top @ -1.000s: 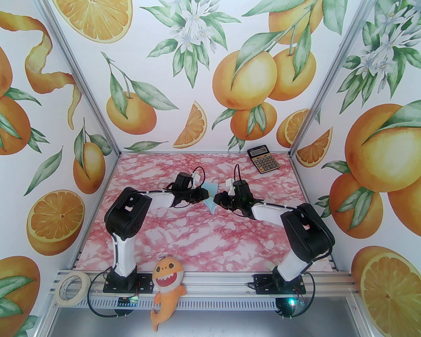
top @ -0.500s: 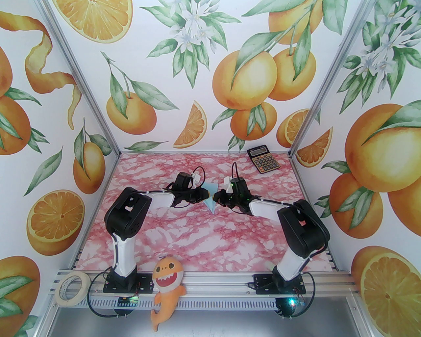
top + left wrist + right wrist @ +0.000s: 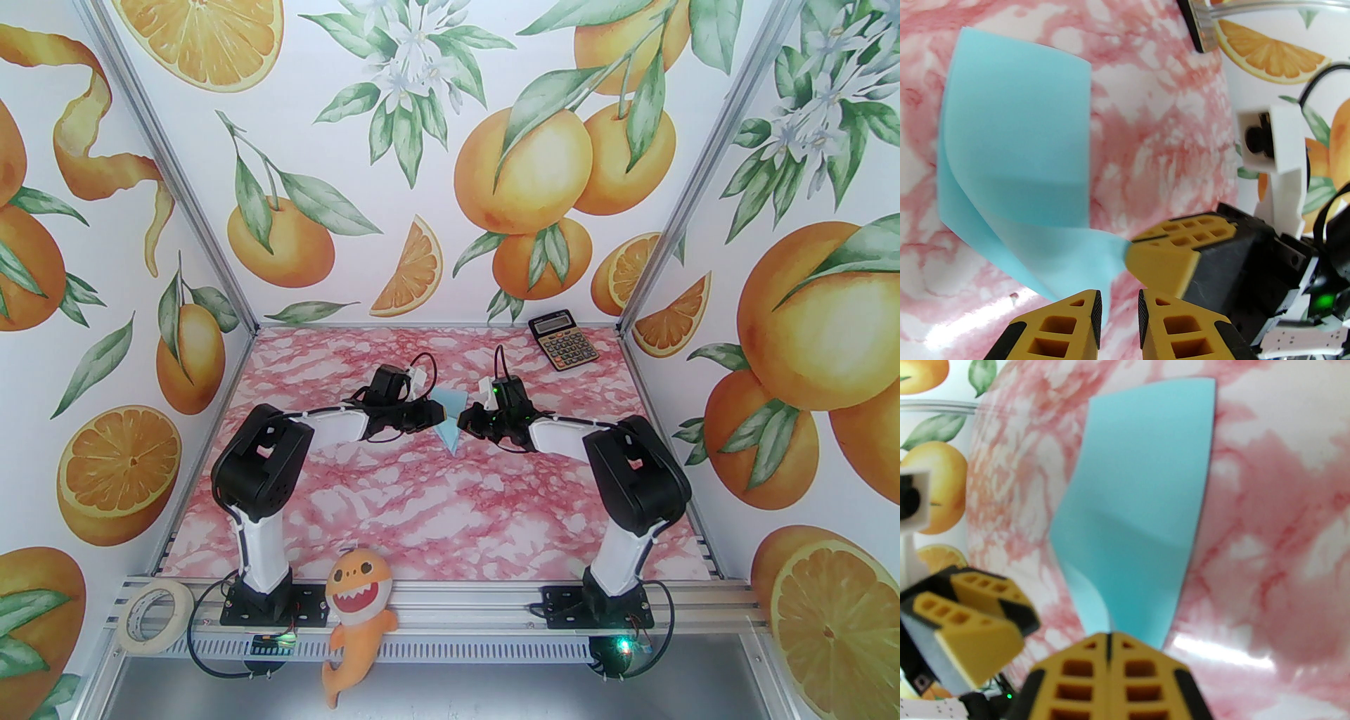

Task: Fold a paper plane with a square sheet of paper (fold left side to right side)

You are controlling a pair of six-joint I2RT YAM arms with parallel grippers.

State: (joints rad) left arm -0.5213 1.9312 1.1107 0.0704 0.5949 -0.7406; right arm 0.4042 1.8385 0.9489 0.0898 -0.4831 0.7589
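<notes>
The square sheet of paper (image 3: 451,416) is pale light-blue and curls up off the pink marble table (image 3: 422,506) at mid-table, between both grippers. In the left wrist view the sheet (image 3: 1016,140) bends over itself, one corner raised. My right gripper (image 3: 462,422) is shut on that raised corner; its yellow fingertips (image 3: 1109,637) are pressed together on the paper (image 3: 1142,500). My left gripper (image 3: 439,414) stands just left of it, and the jaws (image 3: 1118,302) are apart by a narrow gap, the sheet's lower edge beyond the fingertips.
A black-and-gold calculator (image 3: 564,342) lies at the far right corner of the table. A roll of tape (image 3: 153,610) and an orange shark plush (image 3: 358,605) sit on the near rail by the arm bases.
The right arm's elbow has swung left and its wrist has edged toward the far side. The left elbow has shifted slightly left. The paper stays between the two grippers.
</notes>
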